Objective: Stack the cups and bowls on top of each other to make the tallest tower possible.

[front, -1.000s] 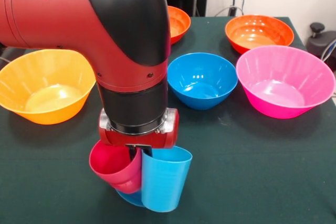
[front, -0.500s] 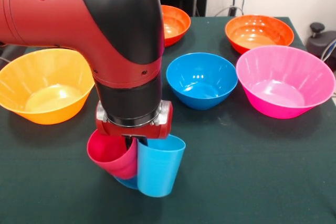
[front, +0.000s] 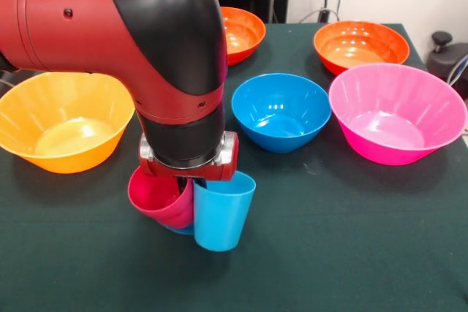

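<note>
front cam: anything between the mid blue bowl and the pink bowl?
Nothing. In the front view the blue bowl and pink bowl sit side by side, rims nearly touching, only table cloth below.

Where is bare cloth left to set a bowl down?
Free: the near right, in front of the pink bowl and blue bowl, right of the light blue cup. Also below the yellow-orange bowl. Crowded: the back row, and under the arm.

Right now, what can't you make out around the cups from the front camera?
- Gripper: hidden behind the arm's wrist; open or shut unknown.
- Small blue bowl: only a sliver shows below the red cup and light blue cup.
- Whether the cups rest on the table or hang lifted.
</note>
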`<control>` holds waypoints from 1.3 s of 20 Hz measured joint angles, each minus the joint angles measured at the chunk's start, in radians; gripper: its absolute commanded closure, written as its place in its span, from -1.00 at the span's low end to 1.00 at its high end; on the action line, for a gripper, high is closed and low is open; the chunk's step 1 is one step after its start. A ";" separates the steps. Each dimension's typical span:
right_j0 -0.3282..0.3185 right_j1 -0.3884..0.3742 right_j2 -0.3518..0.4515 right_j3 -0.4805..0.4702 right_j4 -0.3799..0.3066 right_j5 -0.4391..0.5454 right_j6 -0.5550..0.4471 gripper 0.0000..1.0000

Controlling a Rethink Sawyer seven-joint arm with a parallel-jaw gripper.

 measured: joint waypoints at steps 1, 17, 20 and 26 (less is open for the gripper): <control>0.000 -0.003 -0.008 0.013 0.010 0.008 0.000 1.00; 0.005 -0.077 -0.023 0.101 0.093 0.095 0.000 1.00; 0.012 -0.074 -0.023 0.070 0.092 0.160 0.000 1.00; 0.016 -0.056 -0.024 0.012 0.075 0.190 0.000 1.00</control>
